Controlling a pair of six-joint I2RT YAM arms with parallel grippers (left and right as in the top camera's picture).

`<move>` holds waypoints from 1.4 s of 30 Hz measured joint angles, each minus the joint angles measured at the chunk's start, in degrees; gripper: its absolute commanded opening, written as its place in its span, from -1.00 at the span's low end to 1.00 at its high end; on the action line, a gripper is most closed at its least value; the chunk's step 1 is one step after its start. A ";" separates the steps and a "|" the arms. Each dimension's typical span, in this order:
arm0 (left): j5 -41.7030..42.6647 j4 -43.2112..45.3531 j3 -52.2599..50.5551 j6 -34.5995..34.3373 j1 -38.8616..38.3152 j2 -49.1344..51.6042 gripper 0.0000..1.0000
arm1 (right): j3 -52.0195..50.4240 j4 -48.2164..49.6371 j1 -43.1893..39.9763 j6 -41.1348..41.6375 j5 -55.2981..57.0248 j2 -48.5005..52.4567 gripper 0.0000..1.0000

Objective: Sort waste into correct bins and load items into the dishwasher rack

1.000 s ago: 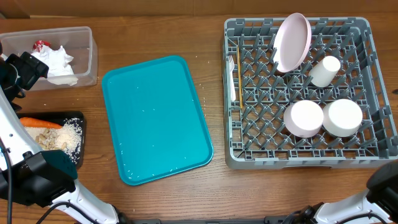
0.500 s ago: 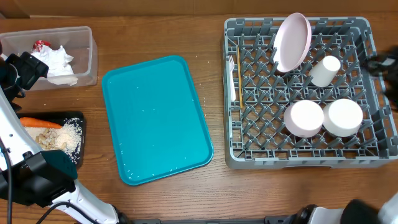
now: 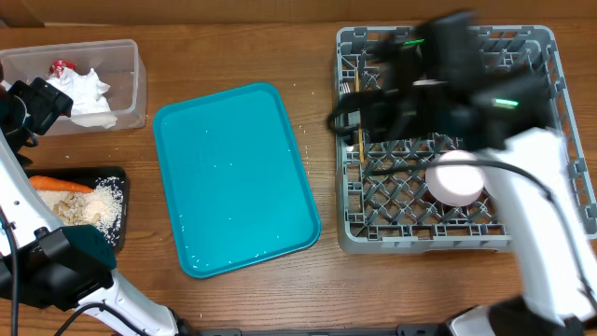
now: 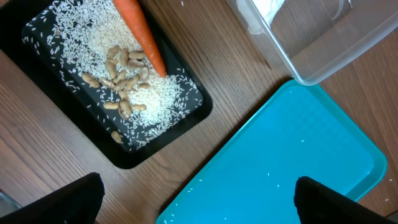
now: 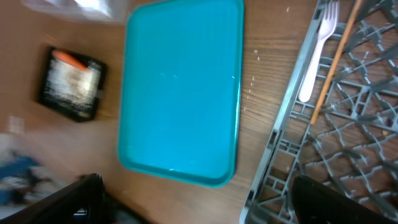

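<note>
The right gripper (image 5: 196, 186) is hanging blurred over the upper left of the large square grey plastic rack (image 3: 350, 238) at frame right, fingers spread wide around nothing. The left gripper (image 4: 198, 186) is gaping empty too, near the shallow black rectangular tray (image 4: 198, 111) at lower left, where the orange carrot (image 4: 140, 34) and white rice (image 4: 102, 40) are lying. The crumpled white napkin (image 3: 89, 93) is sitting in the clear plastic rectangular tub (image 3: 131, 93), upper left; a white plastic fork (image 5: 317, 53) is resting along the rack's left wall.
</note>
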 measured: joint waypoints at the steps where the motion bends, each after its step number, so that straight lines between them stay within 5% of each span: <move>1: 0.00 0.02 0.00 0.00 0.00 0.00 1.00 | -0.13 0.94 2.71 0.68 2.89 2.10 1.00; 8: -0.02 0.02 0.00 0.00 0.00 0.00 1.00 | -0.44 7.52 12.63 2.32 15.45 17.81 1.00; 13: -0.02 0.02 0.00 0.00 0.00 0.00 1.00 | -0.57 13.20 14.29 2.49 19.04 28.41 0.70; 17: -0.02 0.02 0.00 0.00 0.00 0.00 1.00 | -0.83 16.44 14.21 2.67 20.41 33.81 0.69; 22: -0.02 0.02 0.00 -0.02 0.00 0.00 0.99 | -0.83 19.69 14.19 2.73 21.24 37.88 0.68; 33: -0.02 0.02 0.00 0.00 0.00 0.00 1.00 | -0.85 22.58 14.16 3.37 23.21 42.18 0.19; 42: -0.02 0.02 0.00 0.00 0.00 0.00 1.00 | -2.91 24.92 14.16 4.76 23.47 42.21 0.12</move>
